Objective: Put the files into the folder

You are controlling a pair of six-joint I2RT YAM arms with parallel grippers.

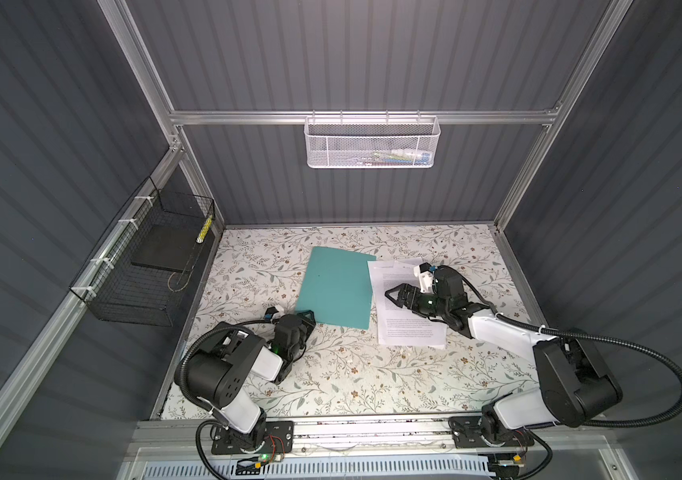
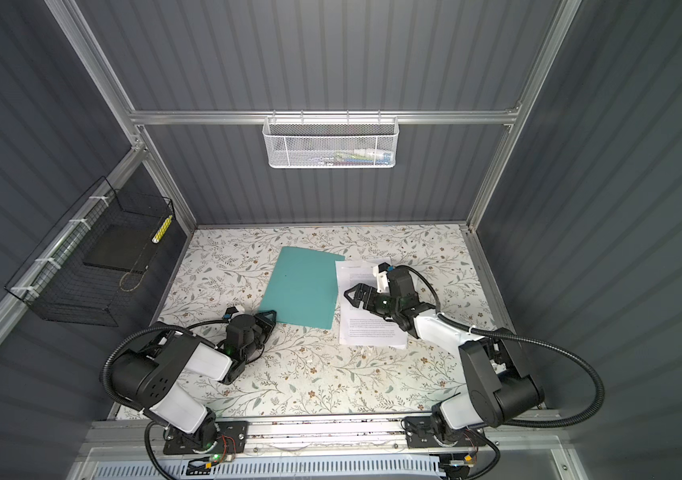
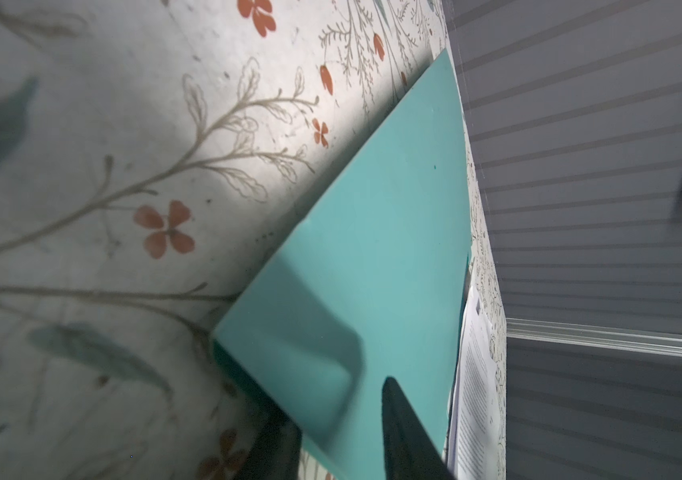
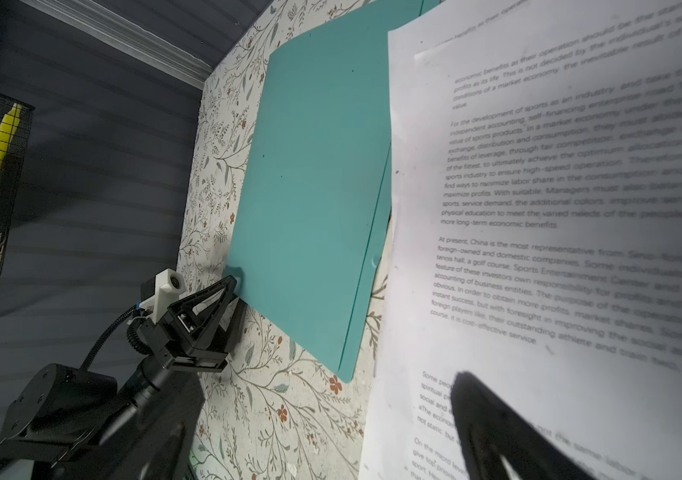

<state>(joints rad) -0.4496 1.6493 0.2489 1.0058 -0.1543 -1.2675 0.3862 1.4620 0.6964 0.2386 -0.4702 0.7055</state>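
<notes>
The teal folder lies closed on the floral table, a little tilted. My left gripper is at its near left corner, closing. One finger reaches over the cover and the other sits under the corner, as the right wrist view shows at the left gripper. The files, white printed sheets, lie just right of the folder, their left edge slightly over it. My right gripper hovers open above the sheets, holding nothing.
A black wire basket hangs on the left wall with a dark grey slab and a yellow marker in it. A white mesh basket hangs on the back wall. The arm bases stand along the table's front rail.
</notes>
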